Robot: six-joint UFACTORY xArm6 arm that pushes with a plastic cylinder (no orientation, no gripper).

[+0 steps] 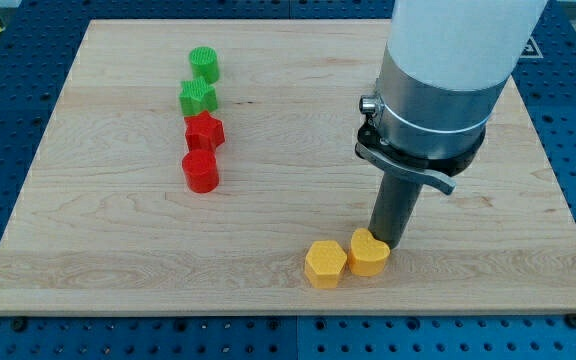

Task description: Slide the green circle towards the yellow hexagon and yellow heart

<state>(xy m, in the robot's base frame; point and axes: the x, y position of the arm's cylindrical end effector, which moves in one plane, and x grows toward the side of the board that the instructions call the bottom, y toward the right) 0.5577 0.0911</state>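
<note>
The green circle sits near the view's top left, at the head of a column of blocks. The yellow hexagon and the yellow heart sit side by side, touching, near the view's bottom centre. My tip rests on the board just right of and behind the yellow heart, touching or nearly touching it. The tip is far from the green circle.
Below the green circle lie a green star, a red star and a red circle, in a line. The wooden board has edges with a blue perforated table around it. The arm's white body looms at the view's top right.
</note>
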